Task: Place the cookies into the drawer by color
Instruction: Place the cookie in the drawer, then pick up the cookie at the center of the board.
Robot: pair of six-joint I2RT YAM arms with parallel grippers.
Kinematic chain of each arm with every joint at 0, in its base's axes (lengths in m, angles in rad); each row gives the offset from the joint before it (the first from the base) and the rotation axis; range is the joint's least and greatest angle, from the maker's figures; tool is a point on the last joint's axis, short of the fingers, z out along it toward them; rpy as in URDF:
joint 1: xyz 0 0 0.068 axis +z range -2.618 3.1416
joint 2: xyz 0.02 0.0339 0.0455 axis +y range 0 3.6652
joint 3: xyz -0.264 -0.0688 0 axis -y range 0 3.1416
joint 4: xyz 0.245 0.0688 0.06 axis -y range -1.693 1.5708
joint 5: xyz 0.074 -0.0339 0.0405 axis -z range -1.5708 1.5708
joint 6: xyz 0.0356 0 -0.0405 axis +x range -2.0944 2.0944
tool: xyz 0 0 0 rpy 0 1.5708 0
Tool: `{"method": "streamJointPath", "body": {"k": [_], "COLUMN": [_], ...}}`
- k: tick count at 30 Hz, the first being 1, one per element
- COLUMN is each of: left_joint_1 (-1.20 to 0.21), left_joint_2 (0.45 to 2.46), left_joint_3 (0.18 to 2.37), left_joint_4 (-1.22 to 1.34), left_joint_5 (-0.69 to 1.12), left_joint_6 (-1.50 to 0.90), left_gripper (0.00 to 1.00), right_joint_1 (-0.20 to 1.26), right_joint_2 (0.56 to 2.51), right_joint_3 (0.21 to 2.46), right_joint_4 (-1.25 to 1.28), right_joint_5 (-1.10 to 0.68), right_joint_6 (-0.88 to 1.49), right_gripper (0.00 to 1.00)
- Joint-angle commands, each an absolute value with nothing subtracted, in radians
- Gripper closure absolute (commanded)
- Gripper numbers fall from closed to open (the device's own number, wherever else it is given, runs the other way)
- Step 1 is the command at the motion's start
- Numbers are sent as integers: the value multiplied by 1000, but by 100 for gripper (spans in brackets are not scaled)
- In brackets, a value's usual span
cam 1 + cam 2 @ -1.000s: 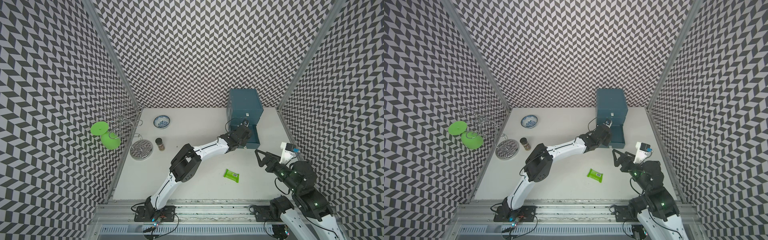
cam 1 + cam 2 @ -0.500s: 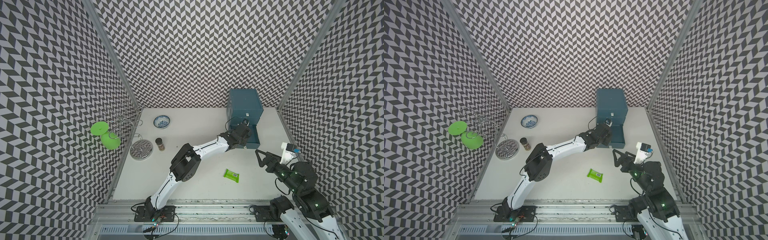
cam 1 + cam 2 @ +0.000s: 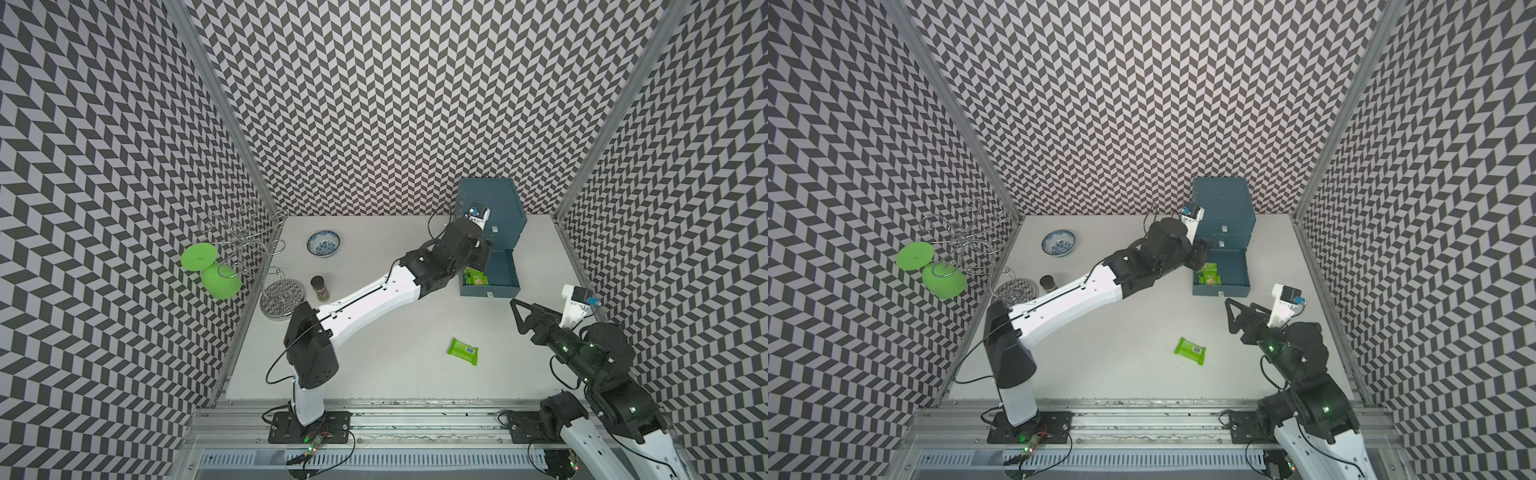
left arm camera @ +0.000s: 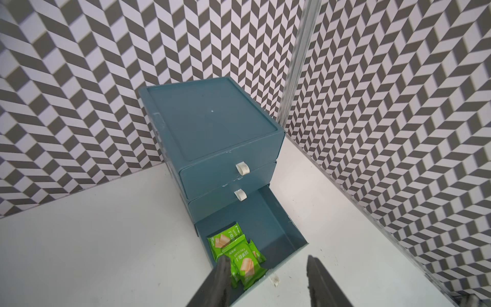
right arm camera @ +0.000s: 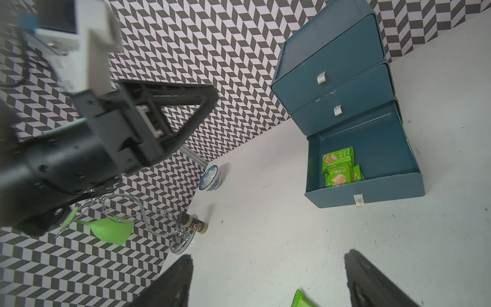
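Observation:
The teal drawer unit (image 3: 490,199) (image 3: 1223,203) stands at the back right with its bottom drawer (image 3: 505,270) (image 4: 268,220) pulled out. Bright green cookies (image 3: 474,277) (image 3: 1208,275) (image 4: 239,252) (image 5: 338,167) lie stacked in that drawer's left front corner. One more green cookie packet (image 3: 463,351) (image 3: 1191,351) (image 5: 303,300) lies flat on the table. My left gripper (image 4: 268,265) (image 3: 1202,246) hovers over the drawer's front left corner, open, with nothing between its fingers. My right gripper (image 3: 517,316) (image 5: 268,255) stands open above the table, just right of the loose packet.
A blue-and-white bowl (image 3: 323,244) sits at the back. A brown spice jar (image 3: 319,287) stands beside a wire rack (image 3: 282,297) holding green glasses (image 3: 212,270) at the left wall. The two upper drawers are shut.
My left gripper has risen well above the open drawer, and its jaws have parted slightly. The right arm and the loose packet have not moved.

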State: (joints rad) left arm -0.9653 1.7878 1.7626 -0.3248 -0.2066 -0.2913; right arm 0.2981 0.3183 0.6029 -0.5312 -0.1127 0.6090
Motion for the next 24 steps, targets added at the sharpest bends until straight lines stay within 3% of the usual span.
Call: {"method": "streamJointPath", "body": {"k": [1,12,24], "left_joint_1": [-964,-963,-962], "left_joint_2": [1652,1063,592], "left_joint_3": [1626,1124,865], "left_joint_4": [-317,-381,-675], "left_joint_5": [-173,-170,-250], "left_joint_6": [-337,-436,-546], "left_gripper": [49,47,27], "right_joint_1": [296,296,296], "right_joint_2": [337,406,546], "right_joint_3": [620,616,547], "right_joint_4": [-500,-513,-409], "right_joint_5": [-117,-145,-248], "right_joint_6": [587,558,561], "right_gripper": [10,10,10]}}
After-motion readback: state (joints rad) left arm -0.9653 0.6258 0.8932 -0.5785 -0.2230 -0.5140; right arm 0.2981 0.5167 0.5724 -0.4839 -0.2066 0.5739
